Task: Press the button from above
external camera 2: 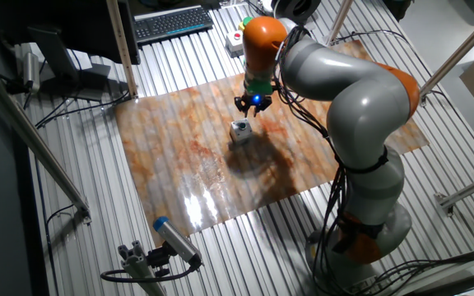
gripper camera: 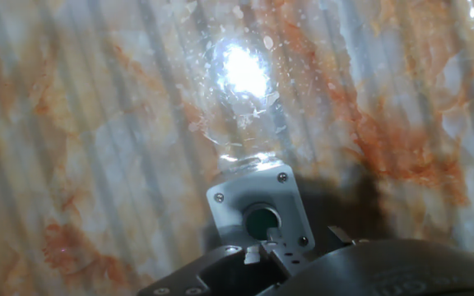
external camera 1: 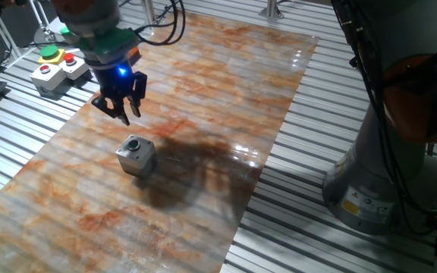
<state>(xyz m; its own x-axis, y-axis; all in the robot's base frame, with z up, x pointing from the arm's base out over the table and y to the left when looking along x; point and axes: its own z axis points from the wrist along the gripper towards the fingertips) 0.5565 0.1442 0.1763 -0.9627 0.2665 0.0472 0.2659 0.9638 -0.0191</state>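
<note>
1. Hanging above the marbled table [external camera 1: 226, 91], the gripper [external camera 1: 122, 108] points its dark fingers downward, with a blue light glowing on its body.
2. Its fingertips are clear of the surface and touch nothing; they are partly parted.
3. A small grey box [external camera 1: 136, 155] sits on the table, carrying the round button [external camera 1: 133, 143] on its top face.
4. From one fixed view, the box lies near the gripper, below and slightly to the right of the fingertips, not directly under them.
5. From the other fixed view, the gripper [external camera 2: 254, 104] sits just above the box [external camera 2: 240, 130], with a visible gap between.
6. Through the hand view, the button [gripper camera: 262, 222] appears low in the picture, just beyond the gripper's own housing, beside a bright glare on the tabletop.
7. An emergency-stop unit [external camera 1: 54, 67] rests off the table edge, well apart.
</note>
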